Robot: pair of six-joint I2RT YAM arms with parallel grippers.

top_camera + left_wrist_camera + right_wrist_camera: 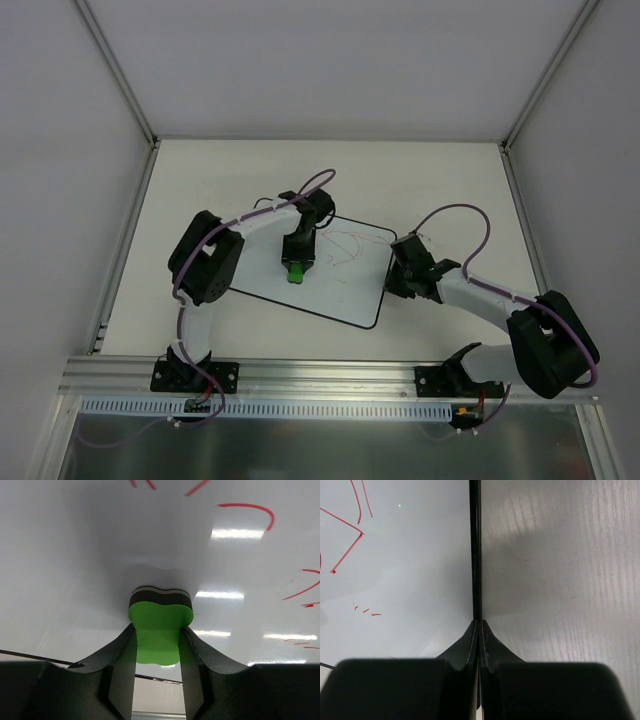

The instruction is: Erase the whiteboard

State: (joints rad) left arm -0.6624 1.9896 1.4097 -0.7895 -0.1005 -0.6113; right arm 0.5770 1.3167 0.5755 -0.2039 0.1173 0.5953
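A flat white rectangular whiteboard [345, 290] with rounded corners lies flat near the middle of the pale wood-grain table [450, 180]. It is turned slightly clockwise in the top view.

Thin red scribbles [340, 245] sit on the half of the board toward 2 o'clock. The half toward 8 o'clock looks bare white.

The left gripper [296, 268] hangs over the board's middle, a little toward 9 o'clock. It is clamped on a small green foam eraser [296, 273] with a dark felt base.

In the left wrist view the black fingers [122, 652] of this gripper [158, 628] squeeze the waist of the eraser [160, 615]. The felt face meets the whiteboard [75, 555]. Red scribbles [250, 509] curve at 1 and 3 o'clock from the eraser, apart from it.

The right gripper [400, 277] sits at the board's 3 o'clock edge. In the right wrist view the gripper [479, 623] is clenched, with its fingers pressed together and no gap between them. The tips lie right on the thin black border [475, 555]. The whiteboard [410, 580] is at 9 o'clock of that line and the table [560, 580] at 3 o'clock. I cannot tell whether the tips pinch the edge or only press on it. Red scribbles [347, 555] show at 10 o'clock.
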